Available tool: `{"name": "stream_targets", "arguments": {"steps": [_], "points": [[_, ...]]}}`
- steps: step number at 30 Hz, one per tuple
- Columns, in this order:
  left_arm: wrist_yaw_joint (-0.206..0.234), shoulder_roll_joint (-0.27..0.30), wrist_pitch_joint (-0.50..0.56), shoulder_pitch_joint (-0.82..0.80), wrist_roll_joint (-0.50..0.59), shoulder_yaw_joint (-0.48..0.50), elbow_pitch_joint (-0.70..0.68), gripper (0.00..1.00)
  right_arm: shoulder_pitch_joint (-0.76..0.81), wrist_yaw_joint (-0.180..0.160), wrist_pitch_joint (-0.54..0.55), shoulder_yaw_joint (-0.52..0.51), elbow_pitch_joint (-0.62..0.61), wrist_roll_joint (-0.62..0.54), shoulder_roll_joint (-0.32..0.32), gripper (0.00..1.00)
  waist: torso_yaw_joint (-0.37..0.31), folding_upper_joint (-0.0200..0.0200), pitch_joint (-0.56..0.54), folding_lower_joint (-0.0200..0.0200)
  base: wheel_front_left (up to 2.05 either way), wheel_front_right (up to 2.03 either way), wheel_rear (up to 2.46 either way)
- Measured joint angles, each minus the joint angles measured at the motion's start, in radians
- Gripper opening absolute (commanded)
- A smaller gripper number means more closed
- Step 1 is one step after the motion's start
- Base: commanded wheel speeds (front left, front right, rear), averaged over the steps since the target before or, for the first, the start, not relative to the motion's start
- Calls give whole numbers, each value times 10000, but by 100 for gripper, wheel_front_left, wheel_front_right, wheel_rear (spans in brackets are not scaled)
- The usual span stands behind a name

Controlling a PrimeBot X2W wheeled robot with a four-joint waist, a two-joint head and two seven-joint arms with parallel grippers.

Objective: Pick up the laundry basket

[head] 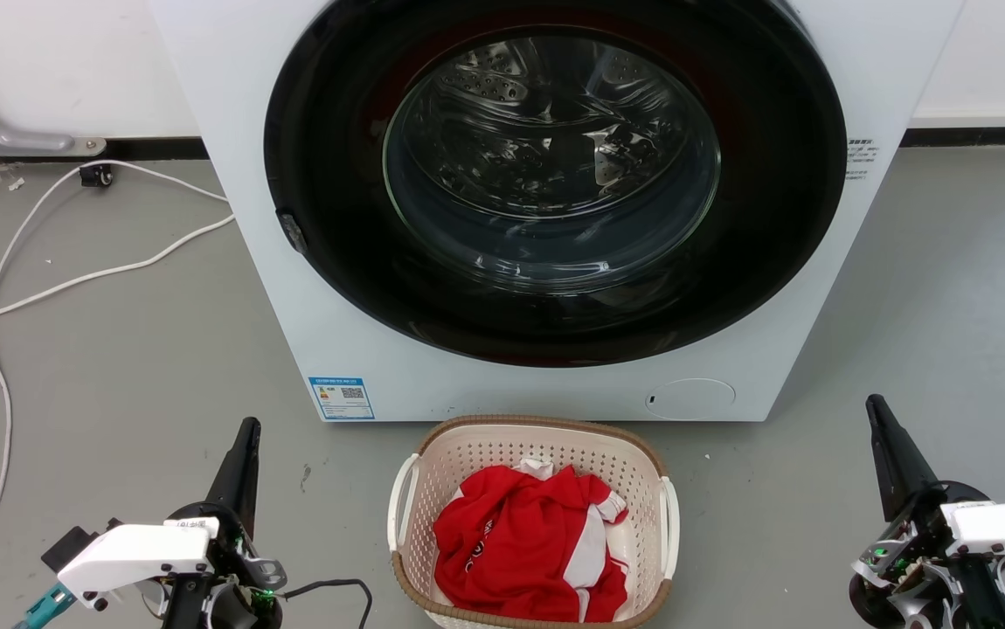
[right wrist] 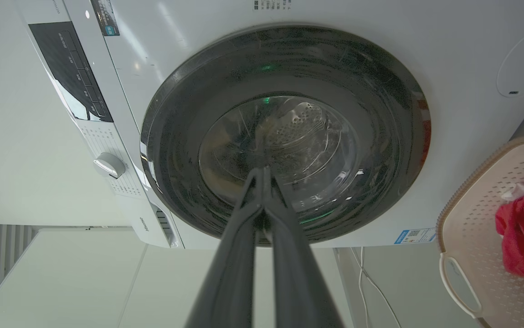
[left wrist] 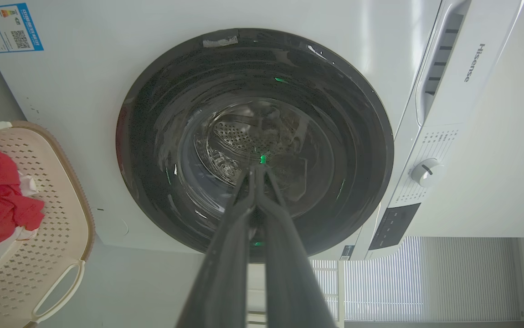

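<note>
Left end effector [head: 247, 434] and right end effector [head: 876, 412] each press two dark fingers together. Between them, the cream holey plastic laundry basket [head: 502, 454] with brown rim sits on the grey floor [head: 118, 367] by the white washing machine [head: 555, 393], red cloth [head: 511, 542] inside.

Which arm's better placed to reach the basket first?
Left, probably: the left claw sits nearer the laundry basket than the right claw. Both are shut, neither touching it.
</note>
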Motion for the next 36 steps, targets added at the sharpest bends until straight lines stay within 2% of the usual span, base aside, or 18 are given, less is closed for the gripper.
{"name": "stream_targets", "arguments": {"steps": [23,24,36], "points": [[0,-15,38,-1,27,17,2,0,0,0,2,-6,2,-2,2,0,0,-1,0,0,0,0,0],[0,-17,40,-1,27,19,2,100,0,0,2,-6,2,-2,2,100,0,0,0,0,0,0,0],[0,-84,-349,338,267,-497,194,100,347,-2,-376,295,249,-213,33,100,0,0,11,0,0,0,0]]}}
